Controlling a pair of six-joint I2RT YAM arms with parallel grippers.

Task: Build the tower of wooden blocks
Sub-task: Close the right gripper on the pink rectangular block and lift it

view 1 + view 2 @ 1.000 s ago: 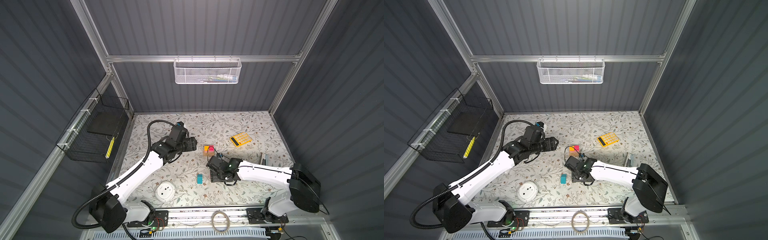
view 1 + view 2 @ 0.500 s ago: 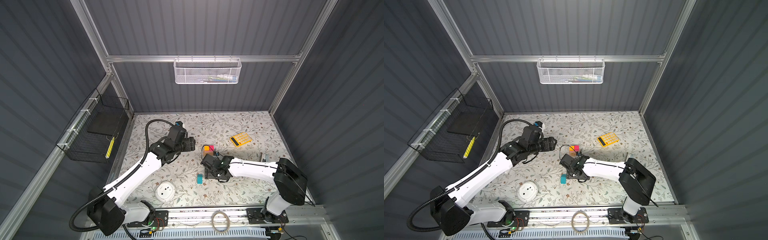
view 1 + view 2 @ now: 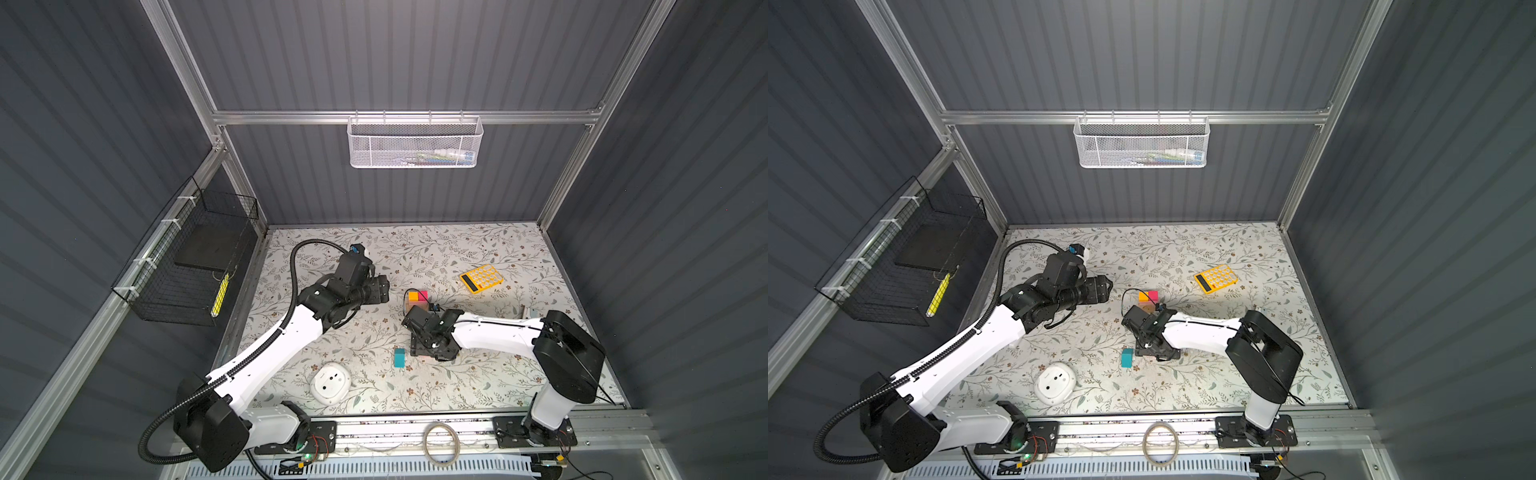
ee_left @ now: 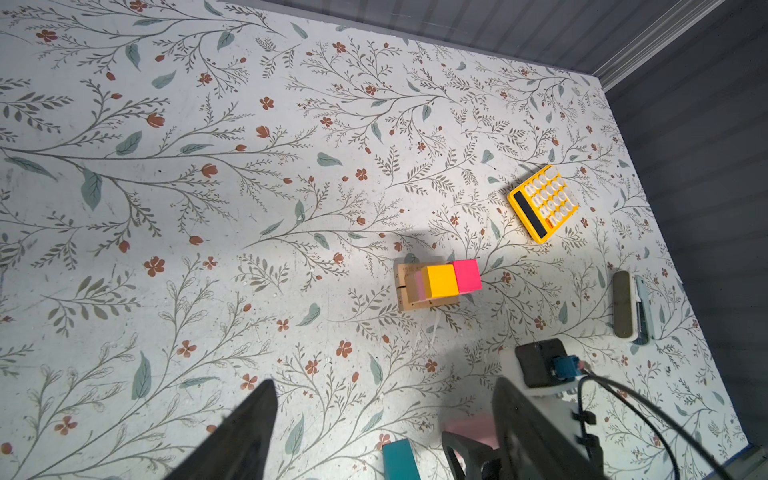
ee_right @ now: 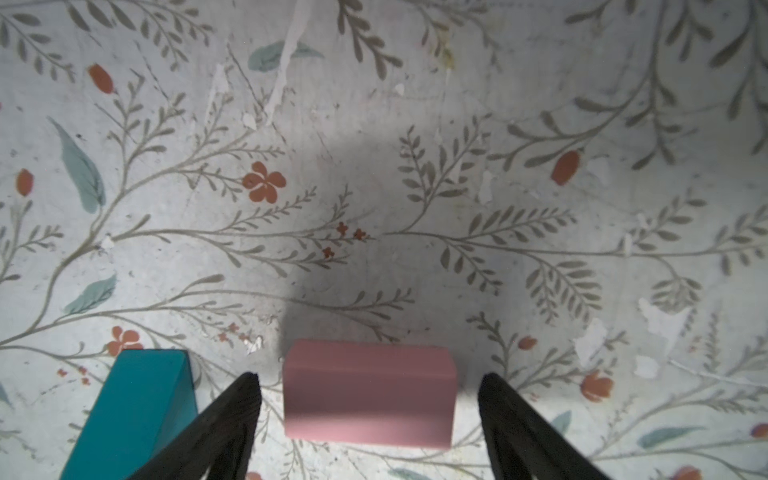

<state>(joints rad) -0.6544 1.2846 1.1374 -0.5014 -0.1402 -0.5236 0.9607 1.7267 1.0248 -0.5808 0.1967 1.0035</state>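
The right end effector hung low over the counter with its fingers spread wide. A loose pink slab lay flat between them, with a gap on each side. A teal peaked block lay just beside the slab, outside one finger. In a top view the left end effector was raised near the tower, its fingers also spread and holding nothing. The tower stood between the two arms: tan bars at the base, then a second pink slab, with an orange cube and a magenta-red cube side by side on top. A yellow calculator lay farther back, well apart.
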